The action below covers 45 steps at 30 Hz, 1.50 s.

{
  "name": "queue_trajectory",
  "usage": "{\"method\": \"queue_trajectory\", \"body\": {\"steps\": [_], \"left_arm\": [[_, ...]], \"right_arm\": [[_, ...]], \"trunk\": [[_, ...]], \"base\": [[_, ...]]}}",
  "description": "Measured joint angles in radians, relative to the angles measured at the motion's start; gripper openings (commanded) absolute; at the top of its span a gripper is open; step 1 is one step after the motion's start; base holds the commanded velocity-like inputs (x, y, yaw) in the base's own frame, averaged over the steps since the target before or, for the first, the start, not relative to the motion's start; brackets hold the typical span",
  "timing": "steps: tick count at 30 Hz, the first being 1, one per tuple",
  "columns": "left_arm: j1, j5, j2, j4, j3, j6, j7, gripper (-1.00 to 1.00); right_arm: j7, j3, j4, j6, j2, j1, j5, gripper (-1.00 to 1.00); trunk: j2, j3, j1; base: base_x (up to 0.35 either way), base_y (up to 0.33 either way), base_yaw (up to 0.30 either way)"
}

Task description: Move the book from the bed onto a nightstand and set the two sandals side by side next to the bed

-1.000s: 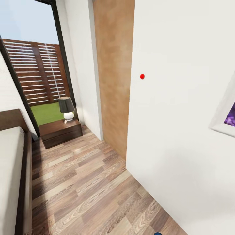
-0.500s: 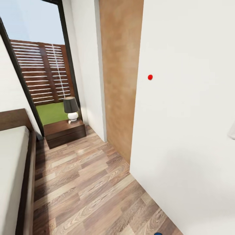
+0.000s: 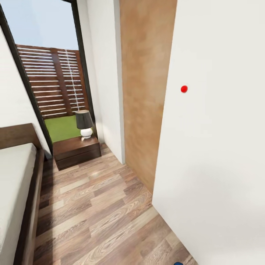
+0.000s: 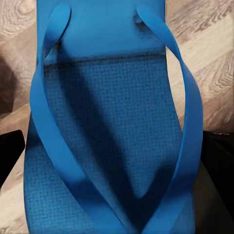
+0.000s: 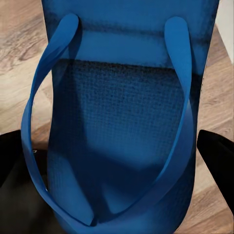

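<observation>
- Since the earlier head views the camera had swung: the nightstand [image 3: 76,152], lamp [image 3: 84,124] and red dot [image 3: 184,88] on the wall all sat further right in the frame, and the framed picture at the right edge had dropped out of it. Camera motion, not the things themselves.
- Head view: bed [image 3: 16,191] with white mattress at lower left, dark wooden frame along its side; nightstand beyond it, left of centre, against the tall dark-framed window [image 3: 48,73].
- Wood-plank floor [image 3: 95,213] ran up the middle; brown wooden panel [image 3: 143,92] and white wall [image 3: 221,147] took the right half.
- A small blue sliver showed at the bottom edge, right of centre; too little to identify.
- Left wrist view: a blue sandal [image 4: 112,136], straps facing the camera, sat between the dark fingers [image 4: 9,151] of the left gripper [image 4: 117,161], one at each side edge. Pinched on the sandal.
- Right wrist view: second blue sandal [image 5: 122,131] likewise between the right gripper [image 5: 117,161] and its dark fingers [image 5: 217,151], clamped on it, floor behind.
</observation>
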Motion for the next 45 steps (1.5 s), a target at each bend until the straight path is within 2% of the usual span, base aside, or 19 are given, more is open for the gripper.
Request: {"method": "queue_trajectory", "body": {"steps": [9,26,45], "left_arm": [[0.000,0.000,-0.002,0.000,0.000,0.000,0.000,-1.00],[0.000,0.001,-0.004,0.000,0.000,0.000,0.000,-1.00],[0.000,0.000,-0.005,0.000,-0.001,0.000,0.000,-1.00]], "right_arm": [[0.000,0.000,0.000,0.000,0.000,0.000,0.001,-1.00],[-0.001,0.000,0.000,0.000,0.000,0.000,0.000,-1.00],[0.000,0.000,0.000,0.000,0.001,0.000,0.002,-1.00]], "trunk": [[0.000,0.000,0.000],[0.000,0.000,0.000],[0.000,0.000,0.000]], "base": [[0.350,0.000,0.236],[0.350,0.000,0.048],[0.350,0.000,0.176]]}}
